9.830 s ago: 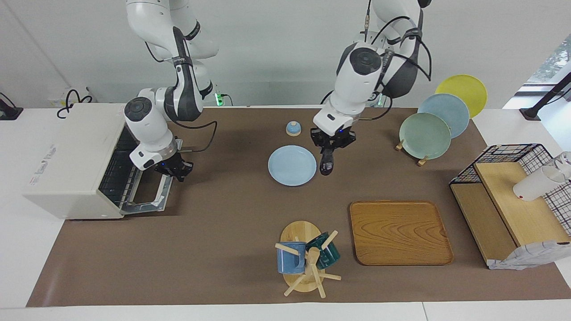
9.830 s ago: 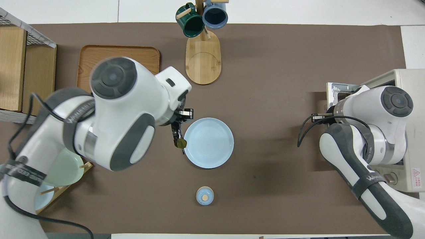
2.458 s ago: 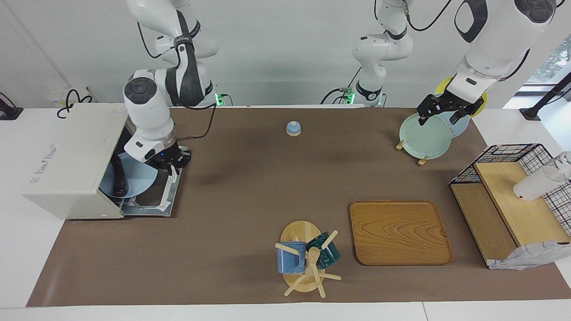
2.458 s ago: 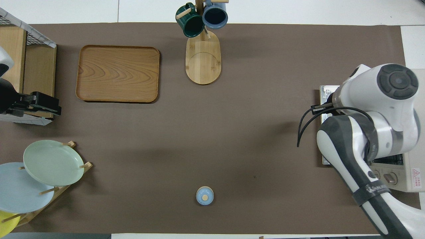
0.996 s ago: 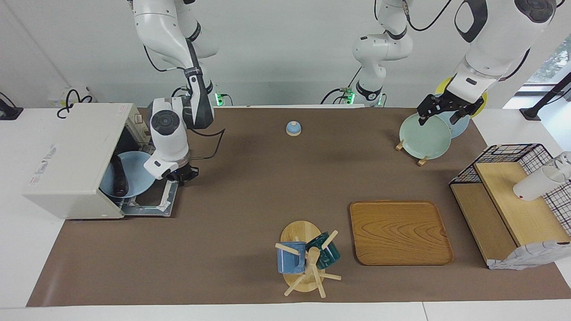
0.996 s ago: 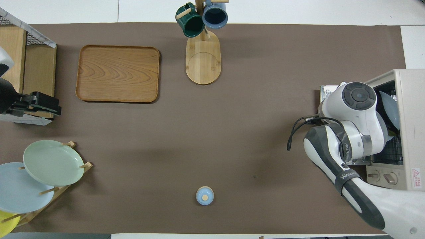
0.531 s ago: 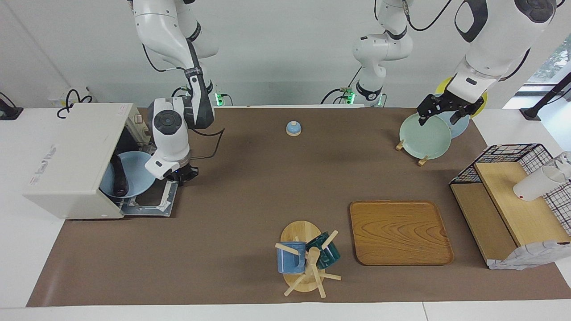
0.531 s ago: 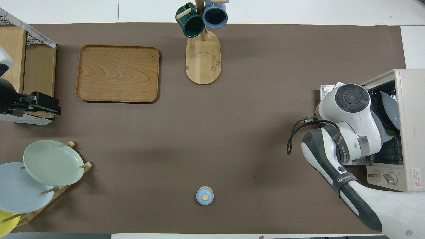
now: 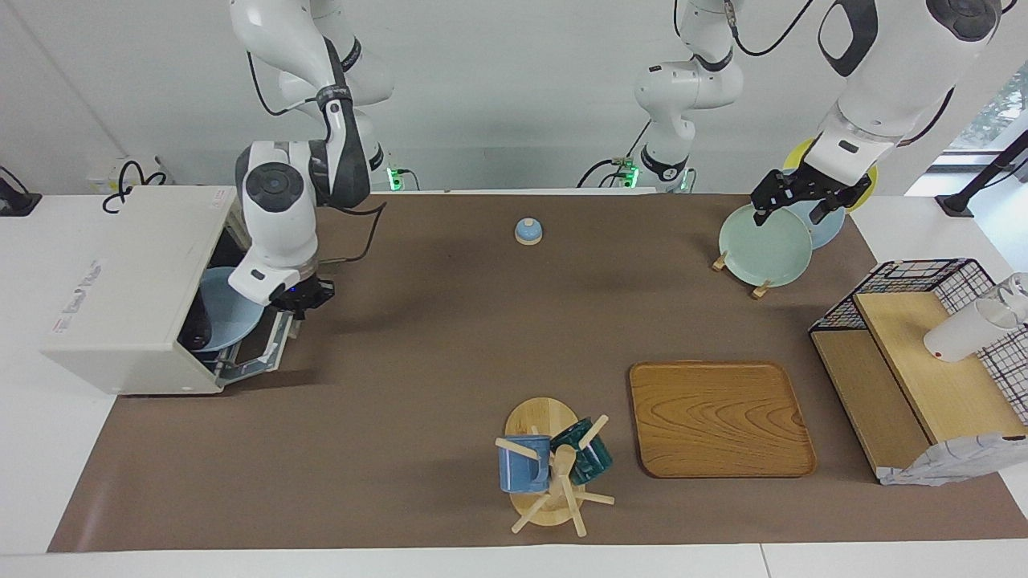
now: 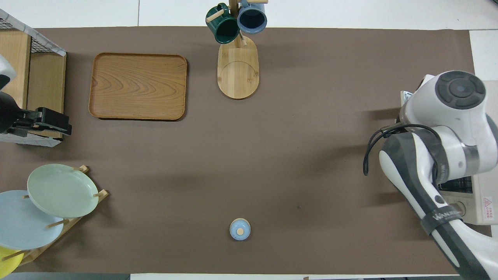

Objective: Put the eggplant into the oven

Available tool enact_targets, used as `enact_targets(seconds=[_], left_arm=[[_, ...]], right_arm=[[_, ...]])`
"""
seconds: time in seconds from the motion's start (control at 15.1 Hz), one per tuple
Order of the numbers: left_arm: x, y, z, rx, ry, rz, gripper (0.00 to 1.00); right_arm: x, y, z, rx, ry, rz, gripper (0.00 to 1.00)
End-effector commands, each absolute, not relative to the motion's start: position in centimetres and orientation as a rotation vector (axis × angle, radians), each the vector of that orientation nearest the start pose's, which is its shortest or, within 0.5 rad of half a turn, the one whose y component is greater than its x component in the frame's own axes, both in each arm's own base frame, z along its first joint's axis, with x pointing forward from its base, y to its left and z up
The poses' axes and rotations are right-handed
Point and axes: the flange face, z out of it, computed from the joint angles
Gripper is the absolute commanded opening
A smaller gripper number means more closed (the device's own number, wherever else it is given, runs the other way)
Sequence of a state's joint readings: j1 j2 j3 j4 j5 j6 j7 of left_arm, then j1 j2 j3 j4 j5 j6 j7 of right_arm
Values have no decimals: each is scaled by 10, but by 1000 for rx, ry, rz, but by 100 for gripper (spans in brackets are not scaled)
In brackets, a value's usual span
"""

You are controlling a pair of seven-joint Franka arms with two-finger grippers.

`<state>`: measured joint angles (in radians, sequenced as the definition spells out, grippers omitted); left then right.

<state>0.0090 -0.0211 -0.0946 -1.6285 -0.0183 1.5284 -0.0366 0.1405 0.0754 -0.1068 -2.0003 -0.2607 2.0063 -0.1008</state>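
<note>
Facing view: The oven (image 9: pixel 120 289) stood at the right arm's end of the table, its door (image 9: pixel 261 347) partly raised. Inside, the eggplant (image 9: pixel 195 335) lay on a blue plate (image 9: pixel 225 309). The right gripper (image 9: pixel 301 299) sat at the door's upper edge; whether its fingers were spread or pressed together could not be told. The left gripper (image 9: pixel 807 201), fingers spread and empty, waited over the plate rack (image 9: pixel 763 241).

Overhead view: The right arm (image 10: pixel 443 155) covered the oven (image 10: pixel 482 202); the eggplant was hidden. The left gripper (image 10: pixel 52 121) hung near the wooden tray (image 10: pixel 138 86).
</note>
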Motion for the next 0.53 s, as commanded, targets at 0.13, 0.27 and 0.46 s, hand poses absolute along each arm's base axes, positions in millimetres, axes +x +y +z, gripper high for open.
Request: enact_targets(seconds=[0.13, 0.27, 0.46], left_arm=[[535, -46, 607, -3154, 75, 130, 100], [535, -46, 608, -3155, 73, 128, 100], [535, -46, 608, -3155, 75, 125, 100]], right_arm=[[562, -67, 436, -3339, -449, 137, 9], [557, -81, 446, -3336, -458, 144, 9], [554, -85, 484, -3339, -425, 151, 9]])
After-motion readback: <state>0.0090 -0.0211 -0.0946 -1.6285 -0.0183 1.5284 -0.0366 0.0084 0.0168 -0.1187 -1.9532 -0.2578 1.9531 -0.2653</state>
